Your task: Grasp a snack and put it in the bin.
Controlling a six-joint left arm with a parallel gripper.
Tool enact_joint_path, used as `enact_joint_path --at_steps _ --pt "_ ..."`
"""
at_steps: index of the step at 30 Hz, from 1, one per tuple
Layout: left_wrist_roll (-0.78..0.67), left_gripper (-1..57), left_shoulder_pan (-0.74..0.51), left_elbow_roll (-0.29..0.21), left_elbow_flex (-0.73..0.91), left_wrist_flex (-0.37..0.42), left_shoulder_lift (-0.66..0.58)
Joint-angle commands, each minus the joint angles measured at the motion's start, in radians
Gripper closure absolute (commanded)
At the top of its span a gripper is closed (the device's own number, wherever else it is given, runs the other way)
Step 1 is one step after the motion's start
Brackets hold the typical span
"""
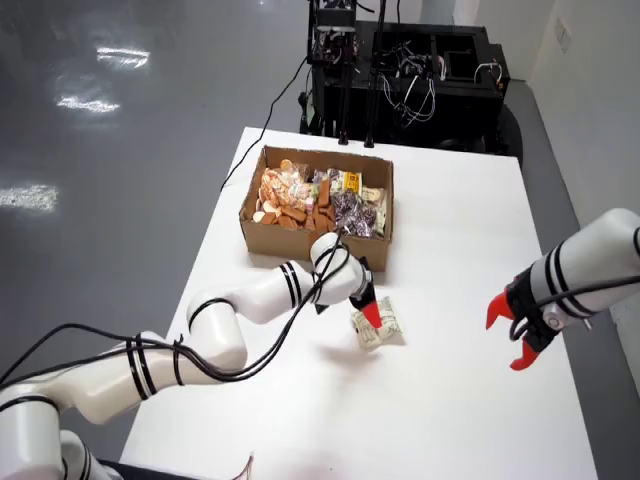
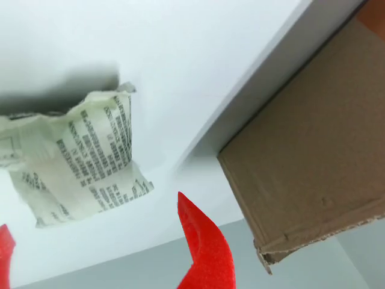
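Observation:
A pale green snack packet (image 1: pixel 380 329) with printed text lies on the white table (image 1: pixel 450 240), just in front of the cardboard box (image 1: pixel 300 240). My gripper (image 1: pixel 369 315), red-fingered, is down at the packet's left end. In the wrist view the packet (image 2: pixel 84 162) lies flat and crumpled, just ahead of the gap between the two wide-apart red fingertips (image 2: pixel 204 247). My gripper (image 2: pixel 99 259) is open and nothing is held. The box corner (image 2: pixel 313 144) is close on the right of that view.
The box holds several snacks: orange biscuit packs (image 1: pixel 283 195) and purple and yellow packets (image 1: pixel 355 205). A second white arm with an open red gripper (image 1: pixel 517 335) hangs at the right of the table. Black equipment (image 1: pixel 410 75) stands behind the table's far edge.

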Motion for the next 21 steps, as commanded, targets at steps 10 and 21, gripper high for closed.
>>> enact_joint_path --at_steps 10,21 --pt "-0.007 2.4 0.011 0.001 0.063 -0.109 0.008" --pt "-0.030 2.8 0.004 0.001 0.104 -0.157 0.015"
